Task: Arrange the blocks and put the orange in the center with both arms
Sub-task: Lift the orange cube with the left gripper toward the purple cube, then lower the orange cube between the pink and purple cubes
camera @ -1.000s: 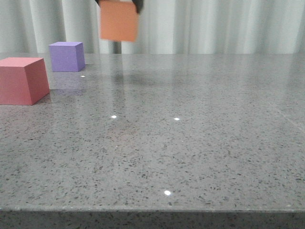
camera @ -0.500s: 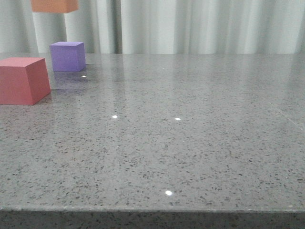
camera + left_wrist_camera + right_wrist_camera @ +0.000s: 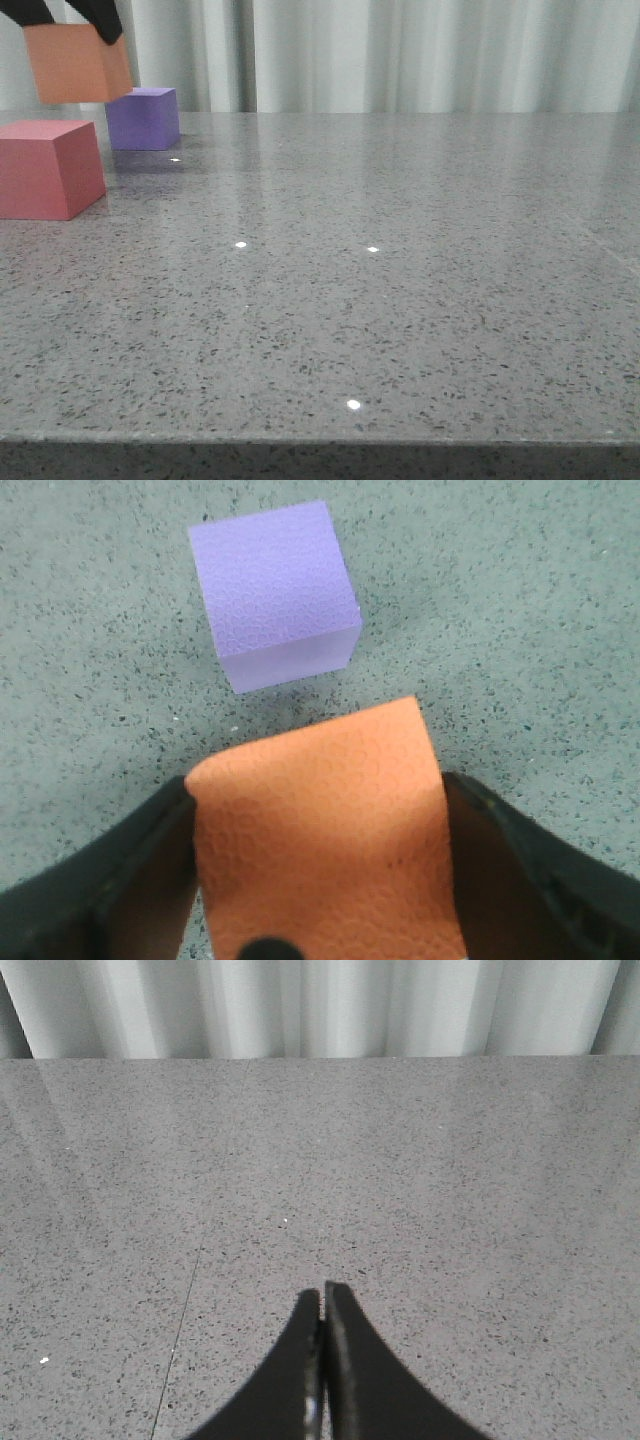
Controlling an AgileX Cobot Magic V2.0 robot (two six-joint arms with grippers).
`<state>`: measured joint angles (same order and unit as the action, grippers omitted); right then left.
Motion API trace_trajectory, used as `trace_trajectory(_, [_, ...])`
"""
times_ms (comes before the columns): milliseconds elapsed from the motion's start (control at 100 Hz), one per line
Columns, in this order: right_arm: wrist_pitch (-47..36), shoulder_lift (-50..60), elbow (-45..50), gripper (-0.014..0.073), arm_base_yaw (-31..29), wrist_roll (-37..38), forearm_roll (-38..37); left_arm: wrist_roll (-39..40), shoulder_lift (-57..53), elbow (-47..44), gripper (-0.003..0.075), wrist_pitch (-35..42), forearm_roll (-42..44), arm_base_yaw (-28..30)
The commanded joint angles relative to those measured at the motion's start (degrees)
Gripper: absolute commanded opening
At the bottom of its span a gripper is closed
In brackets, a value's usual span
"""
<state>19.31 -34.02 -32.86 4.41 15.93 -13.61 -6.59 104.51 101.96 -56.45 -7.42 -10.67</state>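
the left end effector [image 3: 320, 880] pinches the matte orange cube [image 3: 78, 63] above the speckled grey tabletop [image 3: 400, 300], at its left side. the matte purple cube [image 3: 275, 592] lies just ahead, the red-pink cube [image 3: 48, 168] nearer. the right end effector [image 3: 322, 1360], fingers pressed together and empty, hangs well apart.

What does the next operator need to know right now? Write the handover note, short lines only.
Left gripper: shut on the orange cube, holding it in the air, off the table.
Right gripper: shut, holding nothing, over bare table.
Red-pink cube: on the table at the near left.
Purple cube: on the table, farther back than the red-pink one.
In the front view the orange cube hangs above the space between those two.
Done: orange cube picked up.
Left: set the orange cube down in the middle of the row and release; the other two probably need straightening afterwards.
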Motion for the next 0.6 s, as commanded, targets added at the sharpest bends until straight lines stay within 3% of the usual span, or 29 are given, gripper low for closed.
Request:
trace_trajectory(0, [-4.5,0.1,-1.5,-0.0066,-0.4,-0.3,-1.1,-0.3,-3.2,-0.2,0.0369,5.2,-1.3,0.1])
trace_trajectory(300, [-4.5,0.1,-1.5,-0.0066,-0.4,-0.3,-1.1,-0.3,-3.2,-7.0,0.0369,12.5,-1.3,0.1])
trace_trajectory(590, [-4.5,0.1,-1.5,-0.0066,-0.4,-0.3,-1.1,-1.5,-1.6,-8.1,0.0369,13.6,-1.7,0.1])
